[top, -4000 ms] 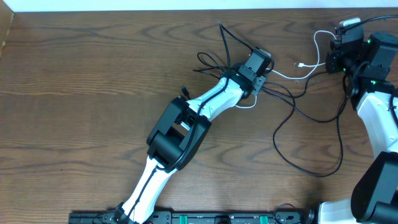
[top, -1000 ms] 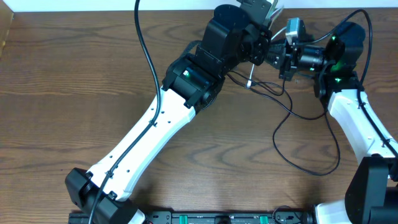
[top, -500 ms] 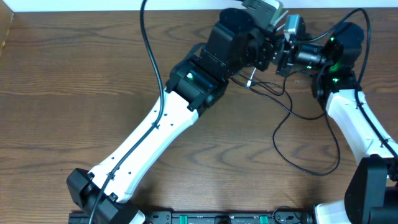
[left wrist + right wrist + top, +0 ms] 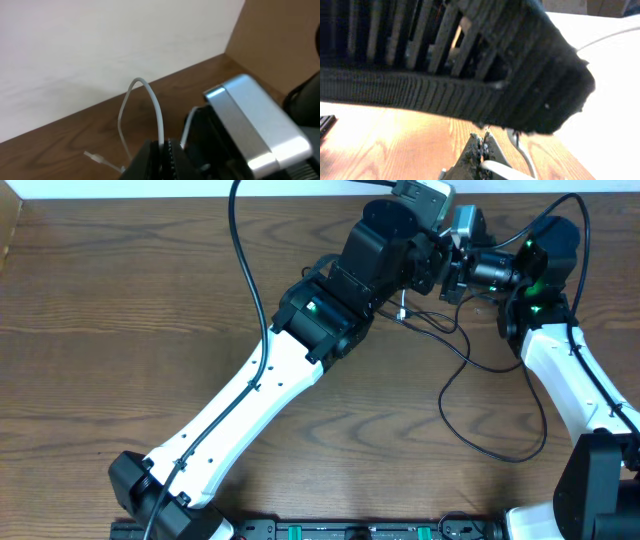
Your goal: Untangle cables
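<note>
The white cable (image 4: 159, 112) arches up from my left gripper (image 4: 162, 150), which is shut on it; its small plug (image 4: 95, 157) hangs lower left. My right gripper (image 4: 481, 145) is shut too, with a stretch of the white cable (image 4: 506, 171) coming out of its jaws. From overhead, the left gripper (image 4: 436, 264) and right gripper (image 4: 452, 276) meet nose to nose, raised near the far edge. The black cables (image 4: 470, 364) trail from there onto the table, with a big loop (image 4: 500, 450) towards the front. A white plug (image 4: 402, 311) dangles under the left gripper.
The left arm's black body (image 4: 445, 60) fills the top of the right wrist view, very close. The right arm's silver camera housing (image 4: 255, 125) crowds the left wrist view. A pale wall (image 4: 100, 45) runs behind the table's far edge.
Four seconds ago the left gripper was low on the tangle and the right was far right. Both have come together, and over the last second they barely moved.
</note>
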Controlling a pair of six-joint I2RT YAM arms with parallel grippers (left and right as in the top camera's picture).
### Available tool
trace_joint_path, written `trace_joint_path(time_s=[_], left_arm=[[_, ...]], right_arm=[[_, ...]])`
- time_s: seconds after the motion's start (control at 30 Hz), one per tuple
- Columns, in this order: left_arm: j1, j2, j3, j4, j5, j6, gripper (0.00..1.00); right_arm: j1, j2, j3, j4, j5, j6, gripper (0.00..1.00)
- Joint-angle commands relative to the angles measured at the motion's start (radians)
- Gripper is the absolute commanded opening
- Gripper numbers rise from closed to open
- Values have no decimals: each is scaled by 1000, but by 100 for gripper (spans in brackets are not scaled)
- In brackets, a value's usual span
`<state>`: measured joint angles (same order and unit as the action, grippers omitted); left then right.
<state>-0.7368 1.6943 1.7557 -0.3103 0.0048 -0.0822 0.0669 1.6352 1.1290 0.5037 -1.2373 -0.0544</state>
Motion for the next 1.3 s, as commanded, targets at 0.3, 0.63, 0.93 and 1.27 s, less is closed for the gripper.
trace_joint_path(time_s=[0.3, 0.63, 0.93, 1.27], left_arm=[[-4, -15, 11, 1, 56, -5, 8], [-4, -15, 11, 1, 55, -5, 8], [19, -15, 11, 1, -60, -6, 8], [34, -15, 11, -3, -180, -44, 8]], right_arm=[[-1, -10, 15, 1, -3, -2, 1], [-1, -10, 15, 1, -2, -2, 26], [-2, -10, 15, 0, -2, -2, 23], [-2, -10, 15, 0, 16, -3, 22]])
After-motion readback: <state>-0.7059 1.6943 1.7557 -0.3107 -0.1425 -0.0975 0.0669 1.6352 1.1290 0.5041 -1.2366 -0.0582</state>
